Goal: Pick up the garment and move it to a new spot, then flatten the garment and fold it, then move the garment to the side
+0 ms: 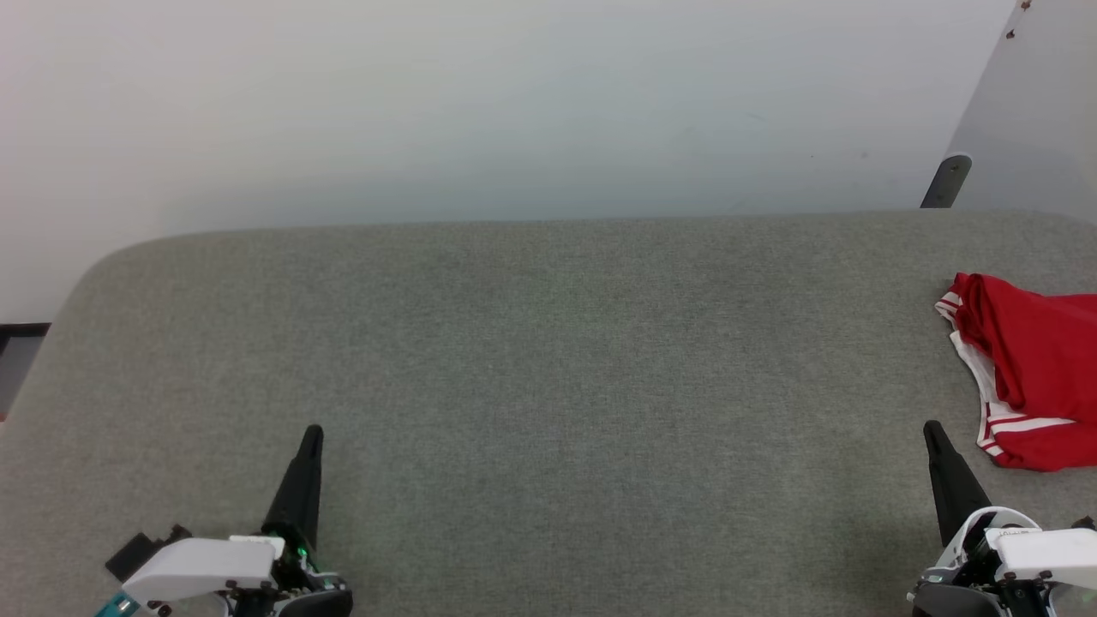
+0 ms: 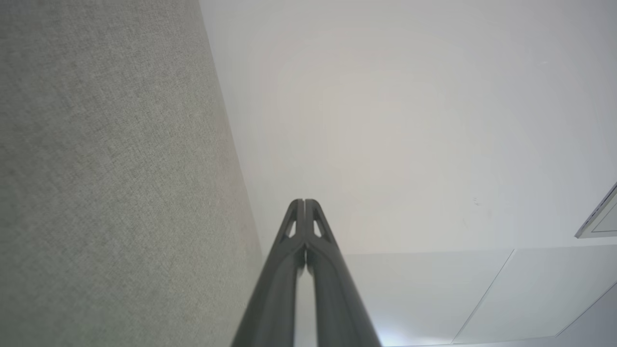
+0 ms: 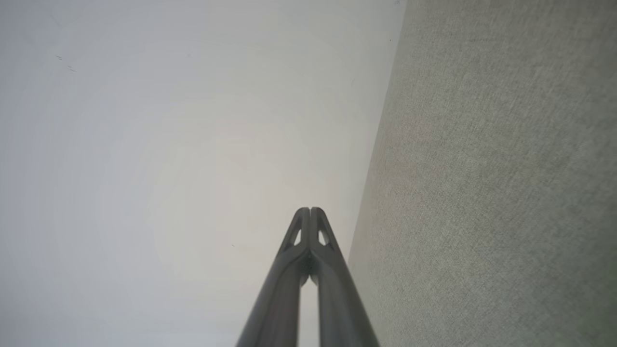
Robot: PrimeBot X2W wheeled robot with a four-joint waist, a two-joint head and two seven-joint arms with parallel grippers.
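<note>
We hold our left gripper [image 1: 310,439] and right gripper [image 1: 934,435] low over the grey fabric tabletop [image 1: 548,343], fingers pointing forward, jaws pressed together and empty, the crumpled red jersey [image 1: 1028,360] lying near the right gripper at the table's right edge.

A broad grey fabric-covered tabletop [image 1: 531,360] with rounded far corners runs out to a plain pale wall [image 1: 428,103]. At its right edge lies a crumpled red garment [image 1: 1033,360] with white striped trim, cut off by the frame. The left gripper [image 1: 310,441], dark-fingered on a white body, points up at lower left, jaws pressed together. The right gripper [image 1: 934,437] matches it at lower right, near the garment, with a strip of tabletop between them. A dark grey post [image 1: 946,180] stands behind the far right corner.
</note>
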